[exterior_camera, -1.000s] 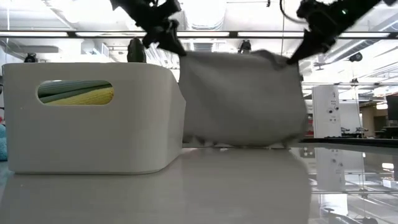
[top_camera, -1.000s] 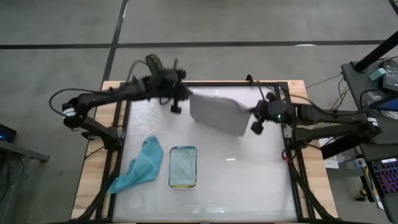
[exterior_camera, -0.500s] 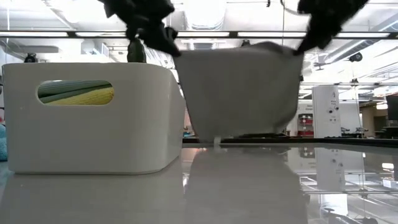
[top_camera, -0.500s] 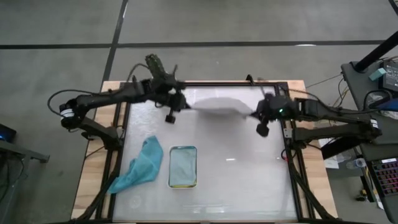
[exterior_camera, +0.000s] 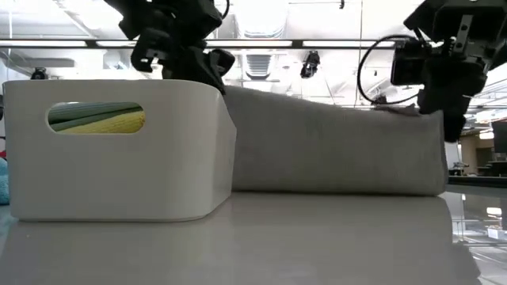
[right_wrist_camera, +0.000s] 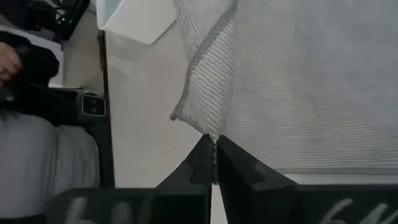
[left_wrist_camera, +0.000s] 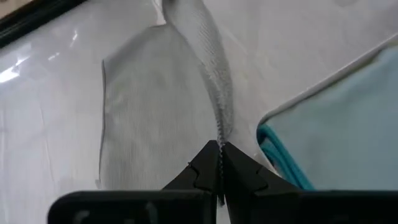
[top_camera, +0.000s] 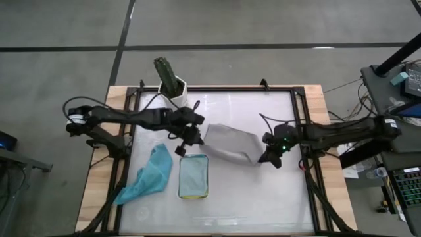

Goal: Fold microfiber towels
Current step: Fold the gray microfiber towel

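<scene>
A grey microfiber towel [top_camera: 230, 143] is stretched between my two grippers at mid-table; in the low view its lower edge [exterior_camera: 333, 190] rests on the table and it rises to them. My left gripper [top_camera: 196, 133] is shut on its left end, my right gripper [top_camera: 264, 151] on its right end. A teal towel [top_camera: 150, 174] lies crumpled near the left edge. The white tray [top_camera: 180, 176] beside it holds a light blue towel [top_camera: 194, 174]; green and yellow cloth [exterior_camera: 95, 117] show through its handle hole. My left gripper pinches a thin edge of the grey towel [left_wrist_camera: 219, 138] between its two fingers, slanting down from the table's left. The cloth runs from there down to the part lying flat on the table [left_wrist_camera: 143, 112]. My right gripper pinches a corner of the grey towel [right_wrist_camera: 210, 127] between its two fingers, slanting down from the table's right. The corner is lifted off the table; the cloth beyond it [right_wrist_camera: 311, 81] spreads out below.
The tray's far end [left_wrist_camera: 292, 106] stands close beside my left gripper. A potted plant [top_camera: 170, 78] stands at the far edge. A black frame [top_camera: 299, 131] rims the table. A person [right_wrist_camera: 25, 68] shows beyond the table in the right wrist view.
Both grippers have sunk and come toward the table's near edge, still shut on the grey towel. The towel, which hung upright between them high above the table, now rests with its lower part on the table and slopes up to the held ends.
</scene>
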Available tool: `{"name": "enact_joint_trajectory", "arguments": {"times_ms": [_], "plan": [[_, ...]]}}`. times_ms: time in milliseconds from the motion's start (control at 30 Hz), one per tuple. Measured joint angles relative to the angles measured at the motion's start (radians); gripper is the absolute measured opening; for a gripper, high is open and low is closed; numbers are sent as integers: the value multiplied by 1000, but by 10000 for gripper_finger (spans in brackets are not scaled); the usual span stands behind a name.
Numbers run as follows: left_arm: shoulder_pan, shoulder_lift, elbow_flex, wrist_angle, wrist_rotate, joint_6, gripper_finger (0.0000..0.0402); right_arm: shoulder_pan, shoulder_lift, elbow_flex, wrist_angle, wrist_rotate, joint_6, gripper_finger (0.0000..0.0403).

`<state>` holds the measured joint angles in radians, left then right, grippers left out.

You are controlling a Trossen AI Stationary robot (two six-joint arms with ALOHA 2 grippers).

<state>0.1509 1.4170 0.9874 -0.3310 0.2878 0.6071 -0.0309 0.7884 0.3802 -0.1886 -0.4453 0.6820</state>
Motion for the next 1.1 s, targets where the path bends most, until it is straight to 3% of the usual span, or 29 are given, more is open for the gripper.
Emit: {"name": "enact_joint_trajectory", "arguments": {"times_ms": [267,433,833,1100], "plan": [[41,103,17,45,-23,-2,0,-16,110,-13,-11,144,41,8],[74,162,61,51,-245,-24,0,-35,172,35,-117,229,43,8],[119,269,66,126,-264,-25,0,-51,214,131,-271,392,51,8],[118,298,66,152,-362,-25,0,-60,253,142,-279,425,81,11]]}}
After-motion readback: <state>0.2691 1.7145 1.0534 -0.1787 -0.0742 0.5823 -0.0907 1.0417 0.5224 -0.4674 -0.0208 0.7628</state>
